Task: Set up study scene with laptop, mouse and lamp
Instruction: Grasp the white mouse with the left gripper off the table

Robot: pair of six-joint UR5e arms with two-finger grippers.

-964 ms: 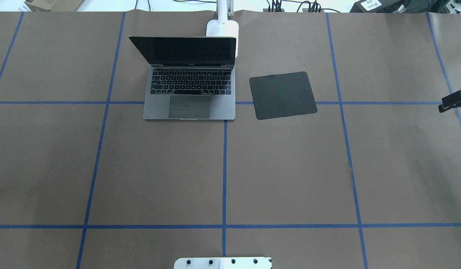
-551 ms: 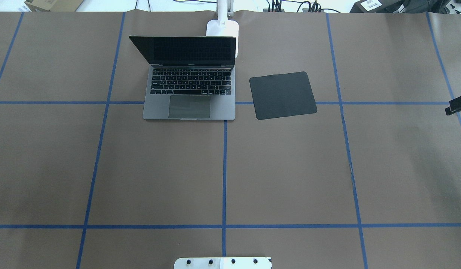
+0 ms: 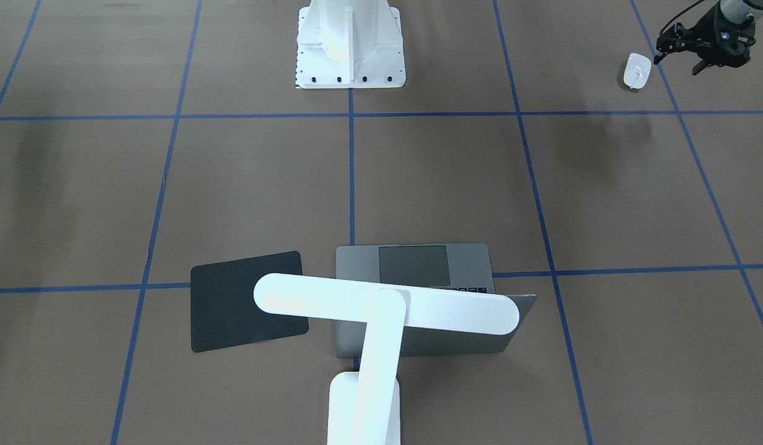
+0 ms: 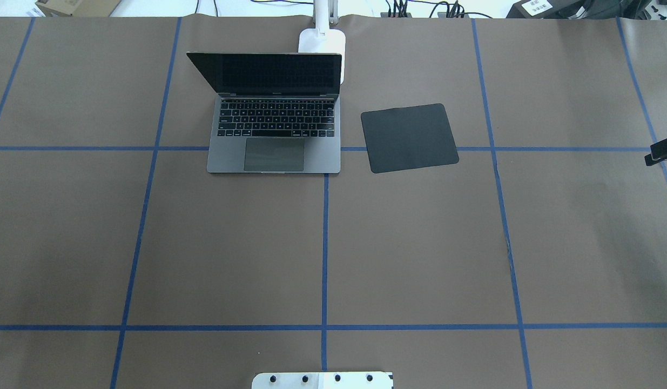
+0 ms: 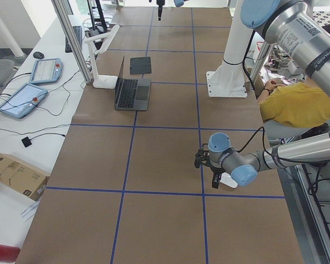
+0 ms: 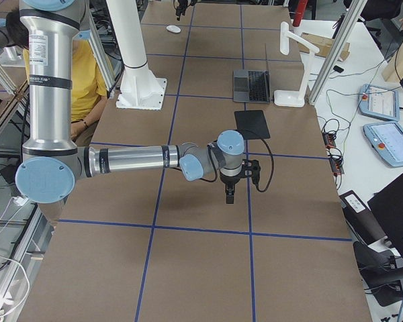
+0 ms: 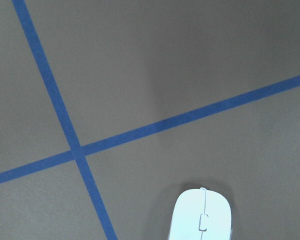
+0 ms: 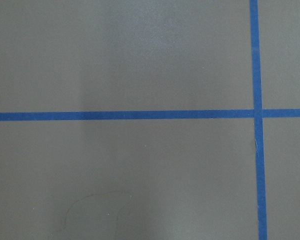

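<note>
Mouse (image 3: 637, 70) lies on the table (image 3: 233, 185) near the left jaws; they are spread wide open.

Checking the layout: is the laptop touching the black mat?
Apart. The overhead view shows a strip of brown table between the laptop and the black mat.

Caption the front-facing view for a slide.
Lamp, open laptop and black mat grouped; left gripper near the distant mouse.

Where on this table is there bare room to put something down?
The wide brown stretch between the laptop and black mat and the white pedestal is bare. It is crowded where the lamp overhangs the laptop, and around the mouse.
</note>
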